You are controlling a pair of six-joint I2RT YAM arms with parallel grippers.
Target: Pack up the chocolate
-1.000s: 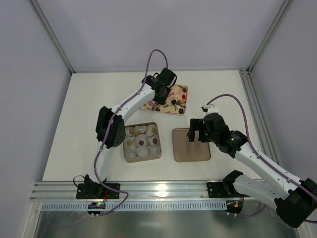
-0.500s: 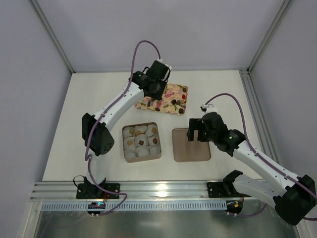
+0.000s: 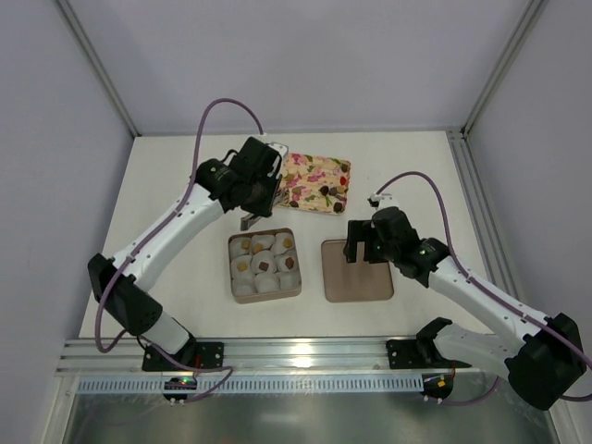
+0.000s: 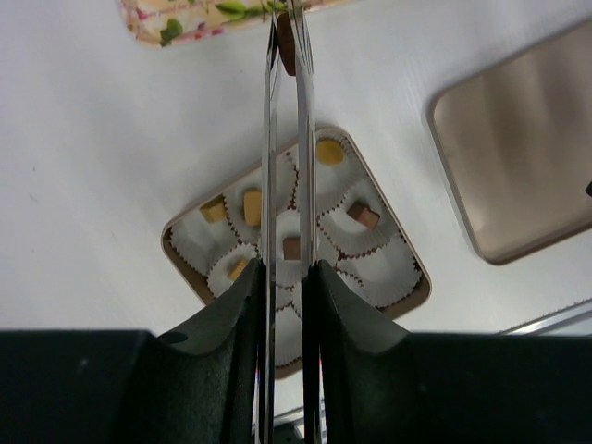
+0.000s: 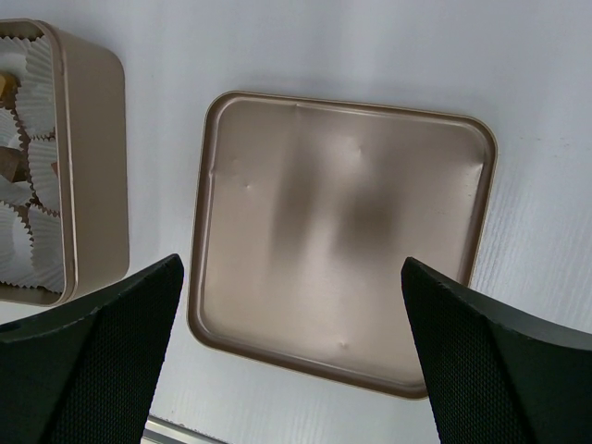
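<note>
Step in hand, as I judge it: one piece is in transit to the box.

- Right claw: spread wide and empty, with the lid directly beneath it.
- Left claw: nearly closed, pinching a dark brown chocolate at its tips.
- Box: just below and nearward of that claw, with several paper cups unfilled.
- Floral tray: beside it, farther out.

Next, centre the tips over an empty cup, lower them, then release.

Twin arms in white shells with black joint housings: we see the left arm and the right arm, each trailed by a looping purple cable. Our left gripper wears thin bright metal blades on glossy black mounts; the right gripper has broad black fingers with a fine mesh texture.
</note>
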